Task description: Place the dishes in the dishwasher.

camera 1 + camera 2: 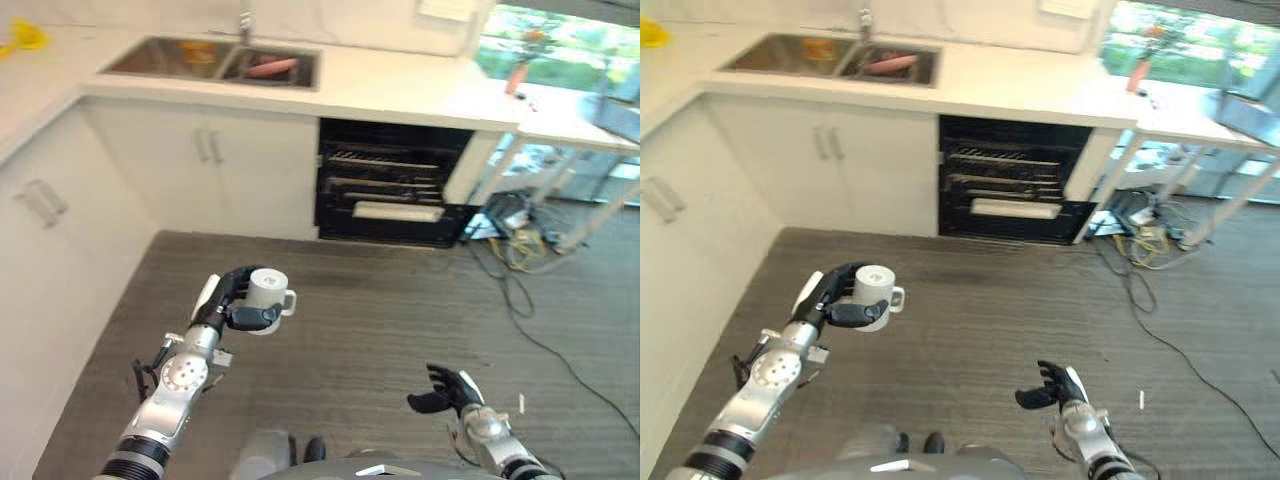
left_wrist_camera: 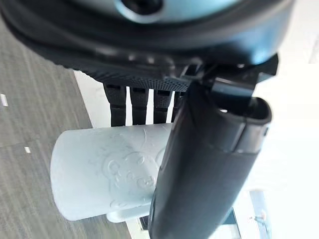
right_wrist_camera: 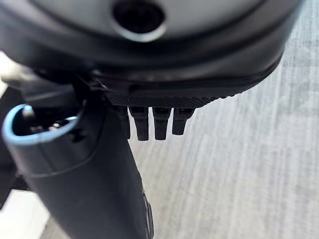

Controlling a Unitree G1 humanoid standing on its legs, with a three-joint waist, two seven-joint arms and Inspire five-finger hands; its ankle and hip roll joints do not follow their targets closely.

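A white mug (image 1: 268, 290) with a handle is held upside down above the floor, with my left hand (image 1: 228, 303) shut on it, fingers on one side and thumb on the other. The left wrist view shows the mug (image 2: 107, 177) clamped between the thumb (image 2: 209, 164) and the fingers. The black dishwasher (image 1: 392, 183) stands open under the counter, its wire racks showing, well ahead and to the right of the mug. My right hand (image 1: 447, 392) hangs low at the right, fingers relaxed and holding nothing.
The sink (image 1: 215, 60) in the white counter (image 1: 400, 90) holds a pinkish item. White cabinets (image 1: 40, 230) line the left side. Cables (image 1: 515, 250) lie on the floor at the right beside white table legs (image 1: 590, 215).
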